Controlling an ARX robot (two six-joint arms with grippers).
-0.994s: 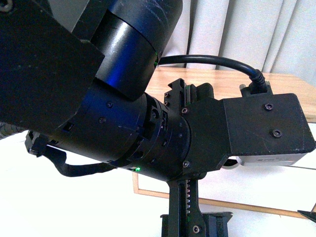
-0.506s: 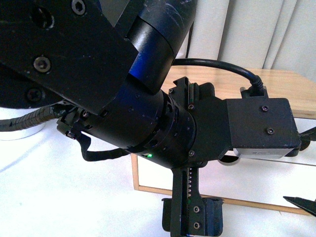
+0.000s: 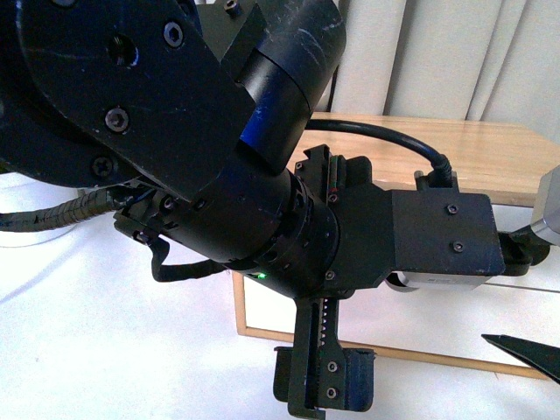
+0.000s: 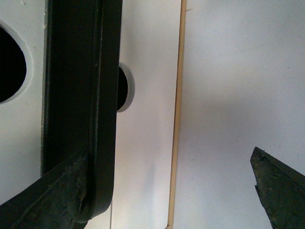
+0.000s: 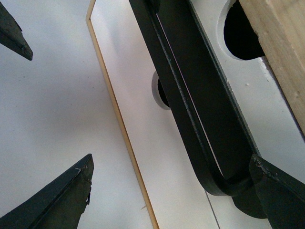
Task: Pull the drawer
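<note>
Your left gripper (image 4: 169, 155) sits farther out now; it and right gripper (image 5: 171, 157) gape wide, handle (image 4: 81, 71) of the drawer (image 4: 147, 157) crosswise beside one finger each.

Pale grey curtain (image 3: 437, 52) hangs in vertical folds across the back, upper right of the front view. Light wooden top (image 3: 499, 153) sits below it, a flat slab with visible grain and a straight front edge, running off to the right. The same wood shows as a grained board in a corner of the right wrist view. Plain white surface (image 3: 105, 350) fills the lower left of the front view, with soft shadows across it. Both wrist views show it as a blank white area.
</note>
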